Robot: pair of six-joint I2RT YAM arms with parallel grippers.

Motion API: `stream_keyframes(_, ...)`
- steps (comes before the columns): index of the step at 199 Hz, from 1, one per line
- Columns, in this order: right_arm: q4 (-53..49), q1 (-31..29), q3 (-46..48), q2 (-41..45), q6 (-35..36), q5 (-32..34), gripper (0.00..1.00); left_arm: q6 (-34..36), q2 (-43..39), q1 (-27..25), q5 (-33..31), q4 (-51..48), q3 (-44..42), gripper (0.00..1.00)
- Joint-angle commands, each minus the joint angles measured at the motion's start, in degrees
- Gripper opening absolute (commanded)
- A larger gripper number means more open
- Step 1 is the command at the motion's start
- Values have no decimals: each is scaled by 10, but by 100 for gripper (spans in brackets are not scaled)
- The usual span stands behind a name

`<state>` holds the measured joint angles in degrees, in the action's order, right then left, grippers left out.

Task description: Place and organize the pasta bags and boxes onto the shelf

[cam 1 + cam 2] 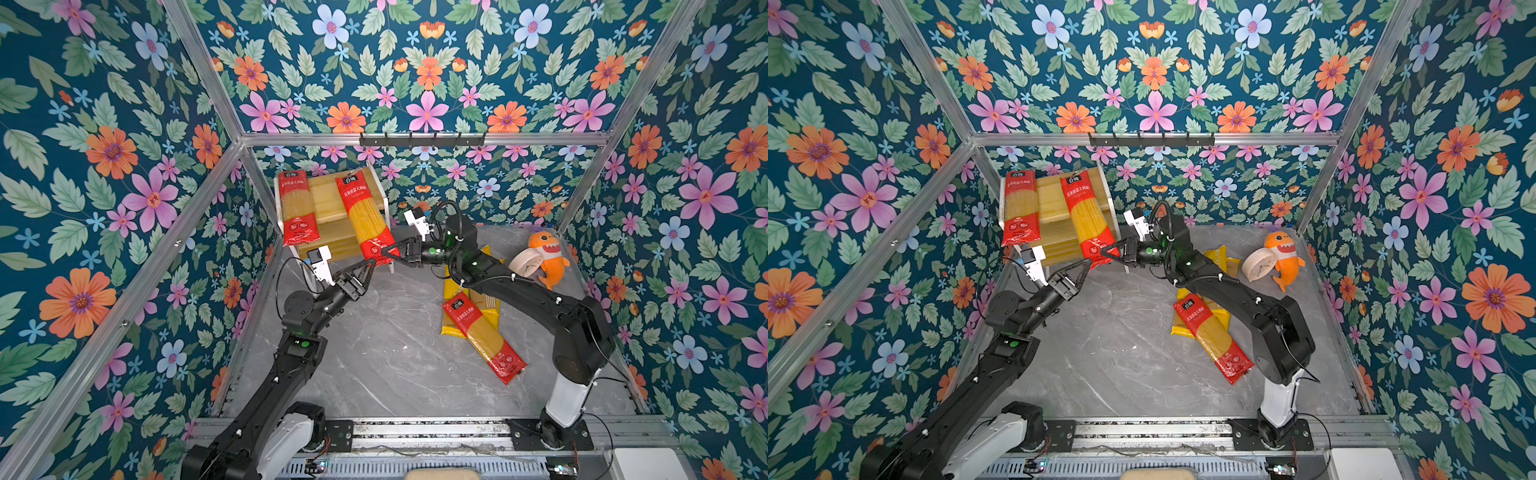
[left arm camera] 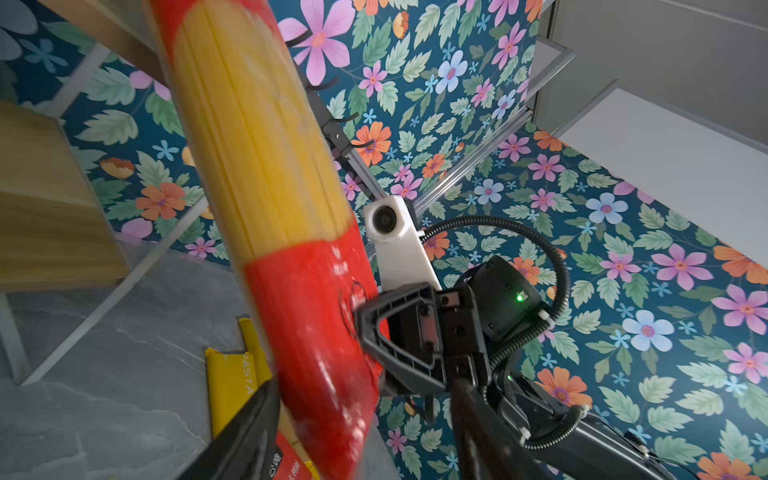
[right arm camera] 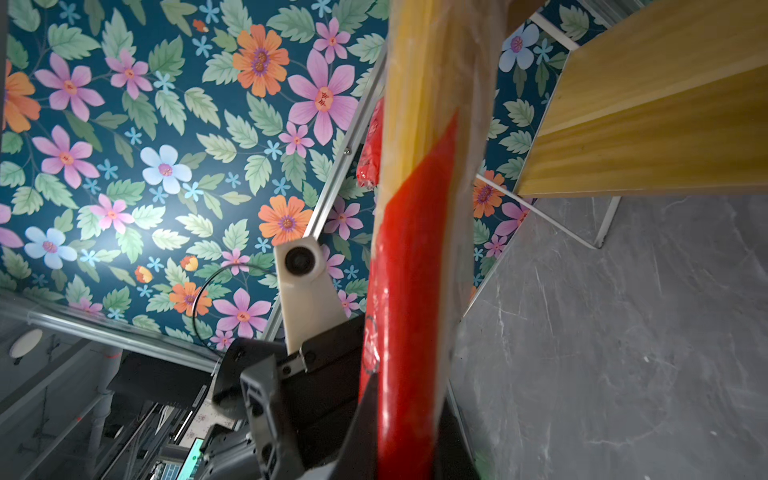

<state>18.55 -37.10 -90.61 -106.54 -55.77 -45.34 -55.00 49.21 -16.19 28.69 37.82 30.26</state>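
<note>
Red pack (image 1: 363,216) in right gripper (image 1: 385,252), apparently

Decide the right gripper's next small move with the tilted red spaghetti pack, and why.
Probably swing the red clear-windowed spaghetti pack straight on the wooden two-tier shelf: the right gripper pinches its overhanging lower end, it lies slanted, and the left gripper stands open.

Small two-tier stepped shelf (image 1: 328,199), pale wood boards on a thin white frame, upper left of centre. One red clear-window spaghetti pack (image 1: 297,208) lies lengthwise on its left side. Second red pack (image 1: 365,220) slants across its right side, lower end overhanging. Third red pack (image 1: 484,340) lies diagonally over yellow packs (image 1: 451,330), lower right of centre.
</note>
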Motion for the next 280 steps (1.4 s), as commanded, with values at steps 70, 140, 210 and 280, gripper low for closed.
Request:
stream_keyframes(70,-78,-58,-365,-216,-75,78,0,91,-173,2,-90,-208,-72,66)
stream_keyframes(140,-190,-65,-591,-337,-88,90,36,85,-171,3,-78,-181,-84,65)
stream_keyframes(210,-130,-70,-398,-227,-83,92,33,76,-129,1,-66,-122,-100,64)
stream_keyframes(280,-201,-69,-563,-317,-81,97,15,74,-111,-2,-67,-104,-104,64)
